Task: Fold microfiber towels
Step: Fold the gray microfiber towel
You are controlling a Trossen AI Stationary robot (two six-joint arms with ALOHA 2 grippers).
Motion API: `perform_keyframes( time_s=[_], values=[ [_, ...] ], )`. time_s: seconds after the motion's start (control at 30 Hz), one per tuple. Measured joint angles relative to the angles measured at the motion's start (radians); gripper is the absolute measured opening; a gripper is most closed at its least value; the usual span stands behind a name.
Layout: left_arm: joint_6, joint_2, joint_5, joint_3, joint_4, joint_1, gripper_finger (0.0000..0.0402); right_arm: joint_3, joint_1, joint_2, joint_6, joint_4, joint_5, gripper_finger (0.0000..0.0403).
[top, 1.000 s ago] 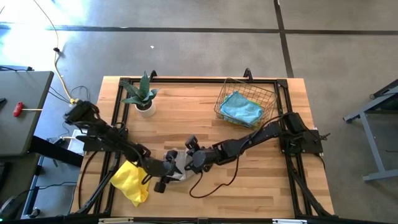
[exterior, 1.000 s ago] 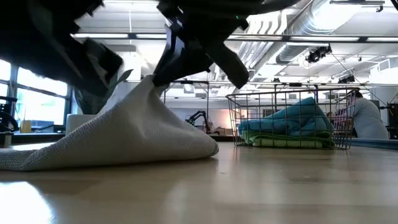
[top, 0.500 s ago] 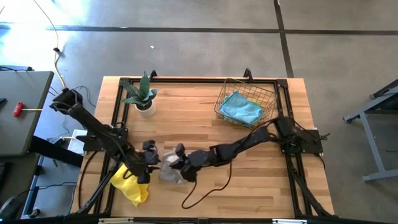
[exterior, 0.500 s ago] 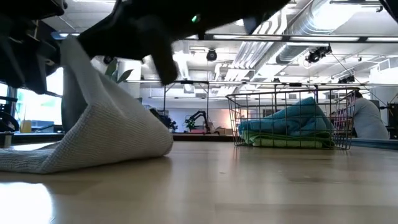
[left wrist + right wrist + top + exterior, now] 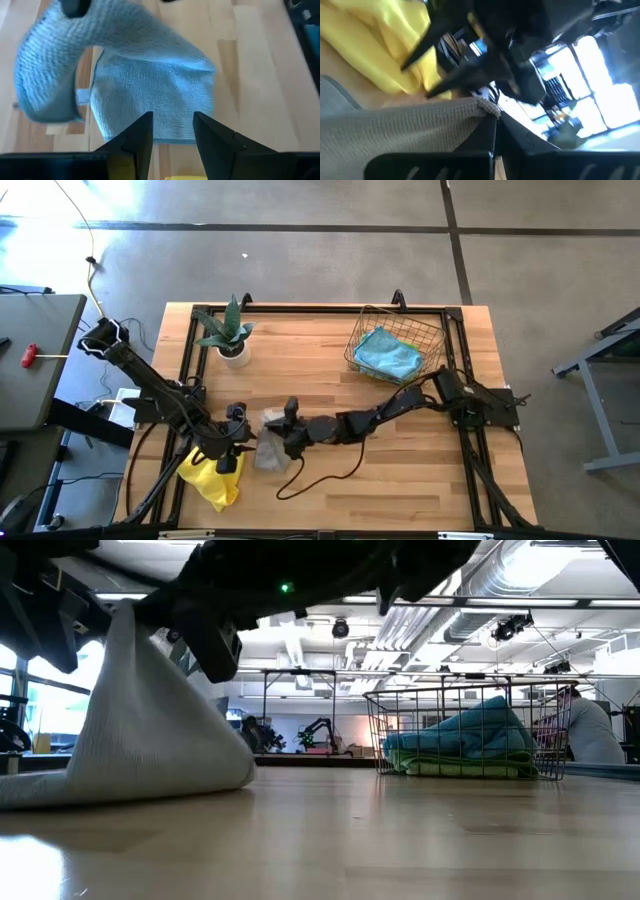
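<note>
A grey microfiber towel (image 5: pixel 268 452) lies near the table's front left, with one part raised into a peak (image 5: pixel 125 625). My right gripper (image 5: pixel 283 427) is shut on that raised part. My left gripper (image 5: pixel 172 117) stands open just left of the towel, above the table, with the towel's flat part (image 5: pixel 155 85) ahead of its fingers and nothing between them. A crumpled yellow towel (image 5: pixel 210 475) lies at the front left edge under the left arm. Folded light blue and green towels (image 5: pixel 388 353) rest in a wire basket (image 5: pixel 432 332) at the back right. My right gripper pinches the grey towel at an edge or corner (image 5: pixel 481 106) between its two shut fingers. It reaches in nearly level from the table's right. The held part is lifted; the cloth slopes down from it, and its lower part (image 5: pixel 60 790) lies on the table.
A small potted plant (image 5: pixel 230 335) stands at the back left. A black cable (image 5: pixel 330 478) from the right arm loops on the wood near the front. Bare wood shows in the middle and at the front right.
My right gripper has carried the towel's raised part toward the table's left edge, over the part that stays on the table. My left gripper has drawn back toward the left edge and risen, away from the towel.
</note>
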Motion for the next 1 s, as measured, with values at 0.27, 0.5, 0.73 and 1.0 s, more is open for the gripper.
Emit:
perform_keyframes(
  time_s=[0.27,0.5,0.73,1.0],
  values=[
    [0.008,0.043,-0.007,0.0,0.009,0.004,0.0131,0.0,-0.021,0.008,0.236,-0.124,-0.252,0.0],
    [0.018,0.042,0.0,0.0,0.026,0.004,0.0131,0.0,-0.016,0.011,0.338,-0.105,-0.403,0.0],
    [0.018,0.042,0.063,0.0,0.04,0.004,0.0131,0.0,-0.015,0.017,0.332,-0.05,-0.26,0.0],
    [0.122,0.076,0.049,0.0,0.134,0.007,0.0131,0.0,-0.023,0.016,0.265,0.059,-0.184,0.0]
  ],
)
